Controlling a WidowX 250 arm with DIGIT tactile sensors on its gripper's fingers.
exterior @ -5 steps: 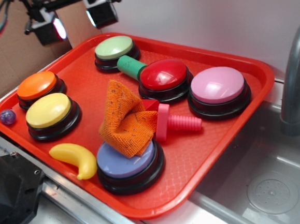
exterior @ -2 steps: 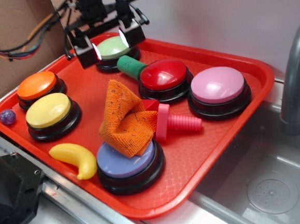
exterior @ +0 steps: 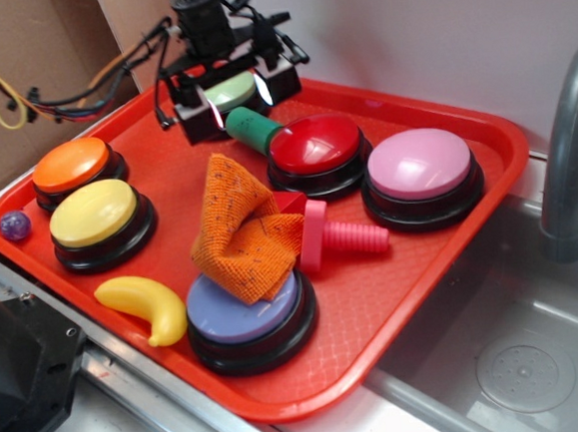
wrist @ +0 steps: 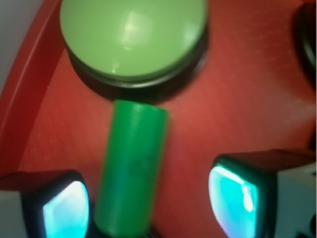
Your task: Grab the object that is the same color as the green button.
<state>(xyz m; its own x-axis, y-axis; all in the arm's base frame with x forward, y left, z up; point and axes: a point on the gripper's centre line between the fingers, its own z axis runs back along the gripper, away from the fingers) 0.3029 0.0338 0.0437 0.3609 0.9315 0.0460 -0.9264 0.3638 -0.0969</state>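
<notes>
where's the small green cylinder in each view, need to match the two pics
Exterior: the green cylinder lies at the back of the red tray, between the green button and the red button, just under the tool.
Wrist: the cylinder runs up the lower centre, between the tool's two fingers, nearer the left one.
Shared landmark: the green button, just beyond the cylinder's far end.

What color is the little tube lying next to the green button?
Green, like the button; the tube shows best in the wrist view.
</notes>
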